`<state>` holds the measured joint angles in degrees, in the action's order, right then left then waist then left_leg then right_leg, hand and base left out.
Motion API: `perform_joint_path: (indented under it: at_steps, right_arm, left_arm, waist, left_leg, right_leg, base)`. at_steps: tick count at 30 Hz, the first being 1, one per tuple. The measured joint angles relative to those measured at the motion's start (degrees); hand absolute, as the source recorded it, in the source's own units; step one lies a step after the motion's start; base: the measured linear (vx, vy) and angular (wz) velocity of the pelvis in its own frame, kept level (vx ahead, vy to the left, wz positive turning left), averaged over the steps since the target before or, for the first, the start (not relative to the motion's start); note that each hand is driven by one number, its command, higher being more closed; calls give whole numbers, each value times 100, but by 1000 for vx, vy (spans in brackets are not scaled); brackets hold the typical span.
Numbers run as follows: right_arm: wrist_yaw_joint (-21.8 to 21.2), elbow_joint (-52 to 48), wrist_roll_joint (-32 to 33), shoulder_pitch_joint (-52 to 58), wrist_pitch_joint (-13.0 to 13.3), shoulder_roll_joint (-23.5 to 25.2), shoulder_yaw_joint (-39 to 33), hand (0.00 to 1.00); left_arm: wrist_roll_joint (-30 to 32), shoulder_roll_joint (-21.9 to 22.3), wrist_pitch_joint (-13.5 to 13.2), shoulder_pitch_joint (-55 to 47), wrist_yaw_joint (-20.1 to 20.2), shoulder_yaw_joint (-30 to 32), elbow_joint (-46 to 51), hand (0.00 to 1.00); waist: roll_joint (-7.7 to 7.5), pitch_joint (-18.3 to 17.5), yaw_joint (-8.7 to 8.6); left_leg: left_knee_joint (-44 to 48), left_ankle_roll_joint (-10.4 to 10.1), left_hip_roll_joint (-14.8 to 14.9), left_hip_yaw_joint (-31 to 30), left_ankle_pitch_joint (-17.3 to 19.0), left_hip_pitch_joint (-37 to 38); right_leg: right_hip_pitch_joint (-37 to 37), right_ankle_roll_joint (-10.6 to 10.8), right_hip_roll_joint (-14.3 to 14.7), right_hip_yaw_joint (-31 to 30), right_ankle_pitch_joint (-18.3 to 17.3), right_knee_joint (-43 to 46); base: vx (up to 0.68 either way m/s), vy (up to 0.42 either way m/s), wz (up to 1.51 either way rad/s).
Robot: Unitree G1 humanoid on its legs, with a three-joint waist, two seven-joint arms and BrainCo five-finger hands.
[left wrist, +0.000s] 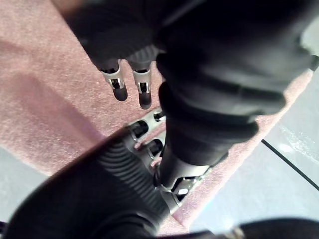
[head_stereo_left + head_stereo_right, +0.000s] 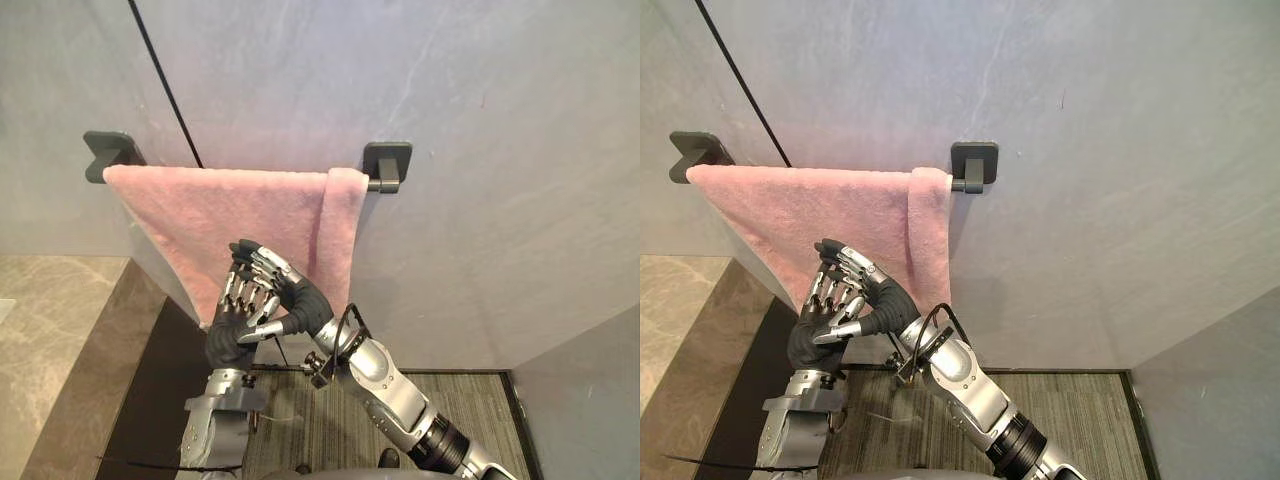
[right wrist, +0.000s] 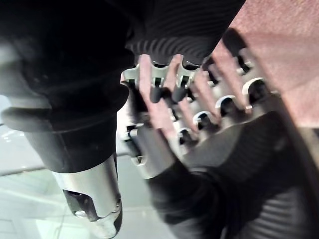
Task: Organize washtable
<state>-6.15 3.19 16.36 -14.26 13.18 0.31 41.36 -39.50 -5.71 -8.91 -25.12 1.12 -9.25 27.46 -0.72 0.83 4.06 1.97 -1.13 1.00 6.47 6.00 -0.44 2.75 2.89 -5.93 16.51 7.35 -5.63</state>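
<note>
Pink terry towel (image 2: 225,215) hangs on the black bar (image 2: 380,185), long axis level along it, free edge pointing down. The left hand (image 2: 232,338) and right hand (image 2: 298,300) overlap at that lower edge; whether either grips cloth I cannot tell. An uneven downward tug could slide the towel off the bar.

Bathroom — pink towel (image 2: 230,215) on wall rail (image 2: 386,184).

Left hand (image 2: 232,338) and right hand (image 2: 300,300) hide the towel's (image 2: 220,210) lower edge.
</note>
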Motion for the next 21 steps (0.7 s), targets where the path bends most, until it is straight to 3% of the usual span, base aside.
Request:
perform_joint_path:
  at_steps: [5,7,11,16,21]
  right_arm:
    - [136,528,-434,-638,-2,94,-453,0]
    - [246,838,-571,-800,-78,26,-830,0]
    - [418,1139,-690,-833,-264,-256,-1467,0]
    - [447,1105,-670,-858,-204,-529,-1975,0]
    - [438,1074,-179,-895,-148,-405,-2100,0]
  left_arm:
    - [308,55,-49,655,-141,480,-58,0]
    - [425,126,-138,1026,-155,733,-117,0]
    - [541,172,-474,1633,-222,1223,-272,0]
    - [538,131,-558,2397,-271,2027,-1858,0]
    - [525,-124,-615,2902,-494,2127,-2726,0]
  waist:
    - [-6,8,39]
    - [-3,82,130]
    - [-3,268,151]
    - [7,414,136]
    - [-42,486,137]
  left_leg:
    - [6,-11,-4,-88,-118,-350]
    - [8,-31,-5,-126,-152,-448]
    - [-12,-45,-7,-189,-210,-611]
    - [-19,-44,-7,-182,-239,-738]
    - [4,-86,-7,-139,-319,-996]
  right_leg:
    - [339,-44,-3,96,45,1]
    - [424,-62,-6,136,62,2]
    - [565,-79,-13,214,83,2]
    - [702,-91,-12,206,106,2]
    - [966,-142,-12,127,220,1]
  base:
    - [5,-8,12]
    - [9,-6,10]
    - [-6,-1,9]
    - [0,0,0]
    - [-30,3,-3]
